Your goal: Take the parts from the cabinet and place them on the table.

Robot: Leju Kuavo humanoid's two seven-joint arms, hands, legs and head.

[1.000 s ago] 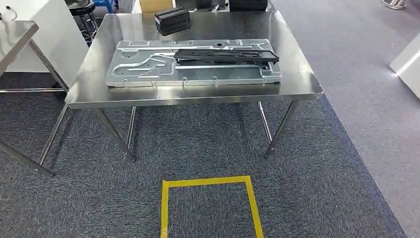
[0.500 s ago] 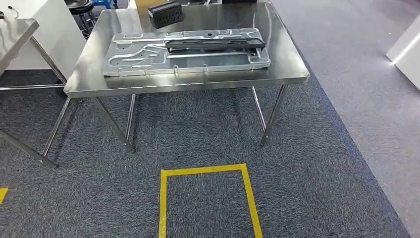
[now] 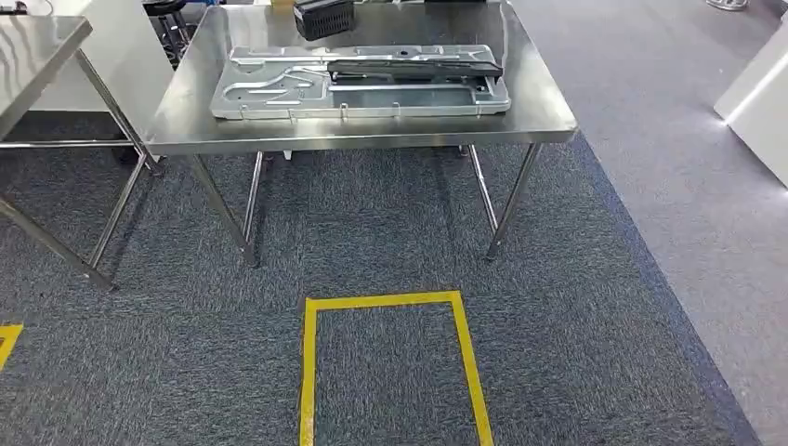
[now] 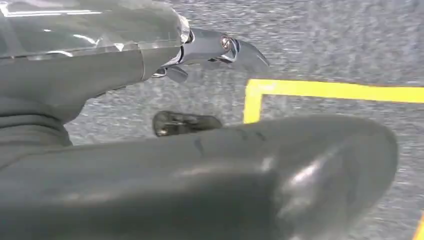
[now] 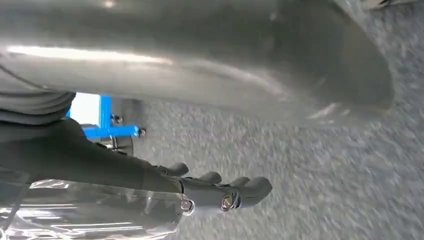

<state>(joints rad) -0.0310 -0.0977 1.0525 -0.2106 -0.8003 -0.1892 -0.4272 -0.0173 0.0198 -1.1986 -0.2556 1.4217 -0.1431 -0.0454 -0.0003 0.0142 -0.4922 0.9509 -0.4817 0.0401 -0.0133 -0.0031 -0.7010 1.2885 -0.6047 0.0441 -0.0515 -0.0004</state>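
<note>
Nearest, a yellow tape square point(image 3: 390, 358) marks the carpet. Both hands hang over the floor holding nothing: left hand point(image 4: 150, 125) and right hand point(image 5: 165, 165), fingers apart, though the blurred wrist views leave this somewhat uncertain. Beyond, the steel bench point(image 3: 362, 130) carries a stamped metal panel point(image 3: 279, 88) with a black part point(image 3: 413, 69) lying on it; farther back sits a black box point(image 3: 322, 16).

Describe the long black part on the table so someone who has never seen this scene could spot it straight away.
Start at the stainless steel table ahead of the yellow floor marking. A large stamped grey metal panel lies flat on it. The long black plastic strip rests along that panel's far right side, slimmer and flatter than the boxy black part behind.
</note>
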